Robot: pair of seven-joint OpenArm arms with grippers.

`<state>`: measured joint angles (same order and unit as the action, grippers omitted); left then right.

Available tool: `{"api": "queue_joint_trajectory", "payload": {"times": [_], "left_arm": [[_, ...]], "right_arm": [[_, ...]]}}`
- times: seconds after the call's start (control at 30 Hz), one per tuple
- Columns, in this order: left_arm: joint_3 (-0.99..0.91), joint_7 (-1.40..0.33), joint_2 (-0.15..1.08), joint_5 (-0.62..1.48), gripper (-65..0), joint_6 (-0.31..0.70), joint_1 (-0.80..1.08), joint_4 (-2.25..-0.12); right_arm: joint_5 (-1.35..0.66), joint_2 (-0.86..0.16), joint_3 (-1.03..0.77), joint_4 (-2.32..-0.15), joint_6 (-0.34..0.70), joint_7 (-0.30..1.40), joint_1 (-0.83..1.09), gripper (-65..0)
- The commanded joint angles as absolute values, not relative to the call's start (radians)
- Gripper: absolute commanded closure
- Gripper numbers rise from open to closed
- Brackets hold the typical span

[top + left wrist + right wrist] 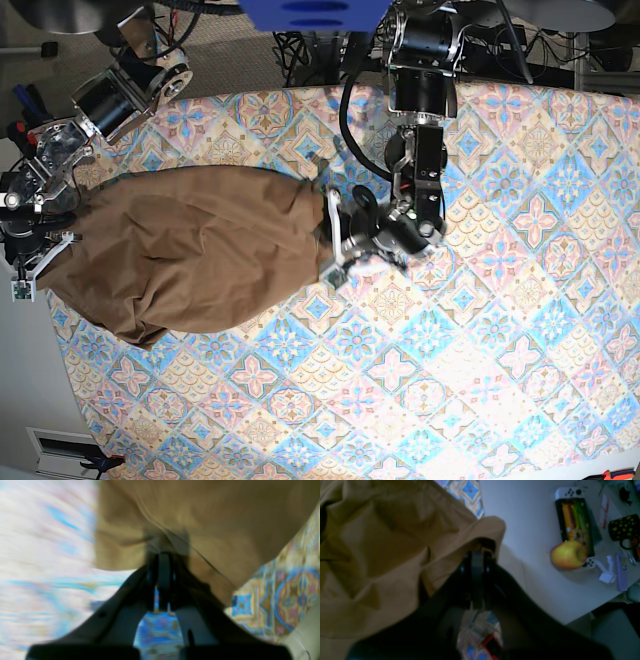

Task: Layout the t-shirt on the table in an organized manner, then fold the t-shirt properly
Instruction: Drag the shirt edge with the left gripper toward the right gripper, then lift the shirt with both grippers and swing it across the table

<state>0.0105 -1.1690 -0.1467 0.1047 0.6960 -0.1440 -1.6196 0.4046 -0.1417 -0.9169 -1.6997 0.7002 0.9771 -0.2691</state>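
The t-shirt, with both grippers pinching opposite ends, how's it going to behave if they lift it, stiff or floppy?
Probably floppy: the t-shirt lies bunched and wrinkled between the left gripper and the right gripper, so its middle would likely sag. It looks thin and light, with soft folds in the right wrist view. On the table it may drag and crease rather than slide flat.

Tiled table (500,330) (t-shirt (190,255) atop)

Count of things in view
One t-shirt (190,255), one tiled desk (500,330), two pincers, one apple (568,554), one handheld game console (575,517), one mug (623,528).
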Motion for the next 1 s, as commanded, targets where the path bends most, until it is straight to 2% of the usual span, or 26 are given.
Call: {"api": "queue_joint_trajectory", "payload": {"times": [0.0,0.13,0.17,0.27,0.4,0.5,0.67,0.83,0.97], "left_arm": [[0.013,-1.152,-0.157,0.119,0.0,0.698,-0.177,-1.684],[-0.068,-1.153,-0.157,0.117,0.0,0.694,-0.272,-1.791],[-0.087,-1.165,-0.157,0.120,0.0,0.665,-0.309,-1.790],[-0.139,-1.245,-0.157,0.127,0.0,0.611,-0.467,-1.730],[-0.208,-1.294,-0.156,0.117,0.0,0.605,-0.668,-1.623],[-0.229,-1.317,-0.119,0.116,0.0,0.604,-0.799,-1.564],[-0.232,-1.297,-0.058,0.110,0.0,0.590,-0.987,-1.366],[-0.229,-1.173,0.021,0.116,0.0,0.544,-1.153,-1.050],[-0.229,-1.044,0.082,0.111,0.0,0.544,-1.257,-0.831]], "right_arm": [[0.398,-0.160,-0.915,-1.716,0.698,0.957,-0.291,0.0],[0.398,-0.160,-0.914,-1.716,0.698,0.957,-0.297,0.0],[0.398,-0.160,-0.911,-1.716,0.698,0.957,-0.300,0.0],[0.403,-0.160,-0.909,-1.712,0.698,0.957,-0.390,0.0],[0.406,-0.165,-0.898,-1.705,0.698,0.963,-0.524,0.0],[0.412,-0.166,-0.820,-1.675,0.698,0.964,-0.605,0.0],[0.446,-0.166,-0.771,-1.563,0.698,0.957,-0.753,0.0],[0.444,-0.220,-0.653,-1.383,0.698,0.957,-0.843,0.0],[0.443,-0.232,-0.644,-1.273,0.698,0.909,-0.944,0.0]]}}
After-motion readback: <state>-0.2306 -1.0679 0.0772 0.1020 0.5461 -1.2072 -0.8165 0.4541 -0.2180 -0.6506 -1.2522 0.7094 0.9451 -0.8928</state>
